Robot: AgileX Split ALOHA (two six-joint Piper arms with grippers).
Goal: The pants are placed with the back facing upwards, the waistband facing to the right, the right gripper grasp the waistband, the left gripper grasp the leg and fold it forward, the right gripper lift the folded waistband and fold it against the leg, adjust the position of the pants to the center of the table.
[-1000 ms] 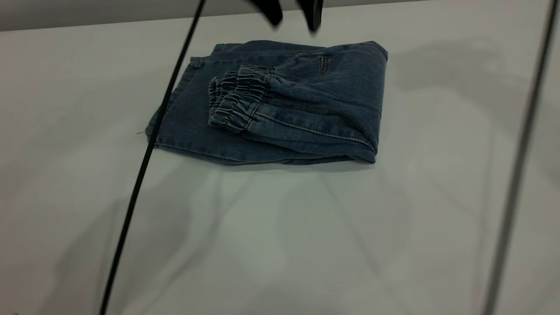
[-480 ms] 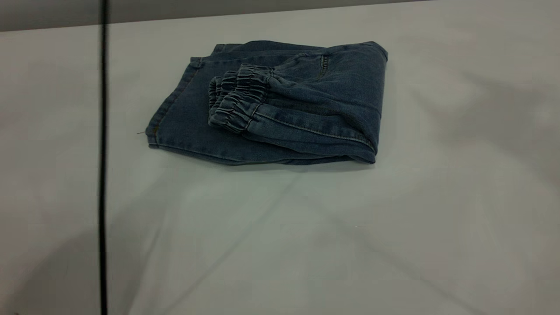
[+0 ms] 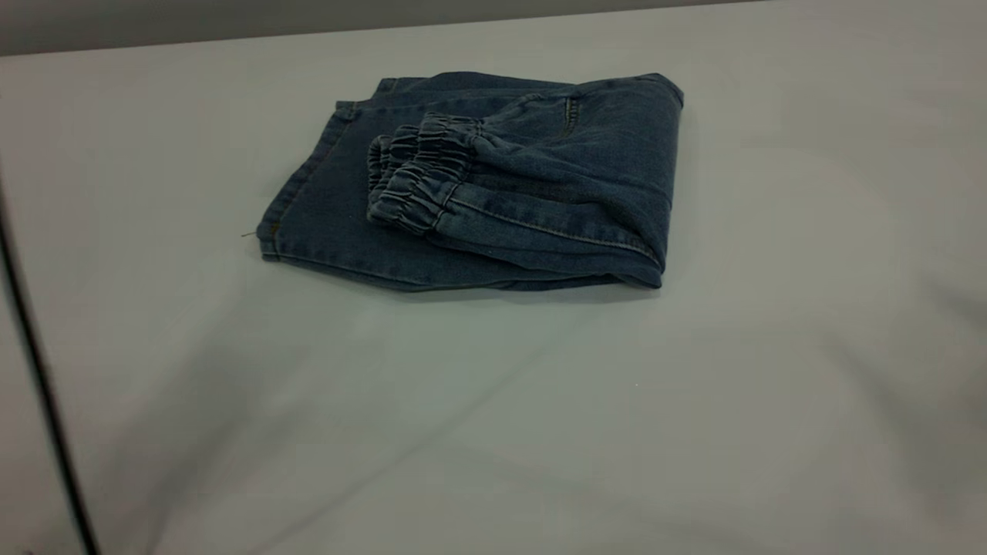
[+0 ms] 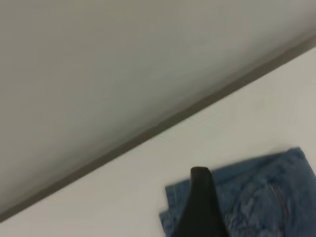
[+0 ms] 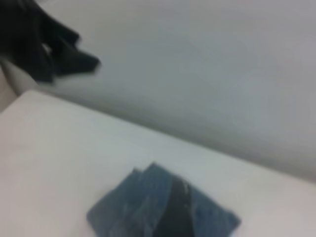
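Most of what I see is the table (image 3: 540, 424), pale and wide, with a grey wall behind its far edge. The pants (image 3: 532, 193) lie on it as a folded blue denim bundle, nearer the far edge than the near one and roughly midway across in the exterior view. The rounded fold faces that view's right. The waistband (image 3: 412, 181) has been laid over on top, with its ruched elastic bunched and facing the left. Beneath it the leg (image 3: 324, 223) lies flat and sticks out past the waistband, its stitched hem running along the bundle's left end; no print shows on it from here.

My left gripper (image 4: 200, 207) appears only as one dark wedge in my left wrist view, raised clear above the table with a corner of the denim behind it. I cannot tell how far it is parted, and it has hold of nothing I can see.

My right gripper (image 5: 173, 212) is a blurred dark shape in front of the bundle, well above it; its opening I cannot tell either.

One thin black cable (image 3: 38, 385) crosses the exterior view's left edge.
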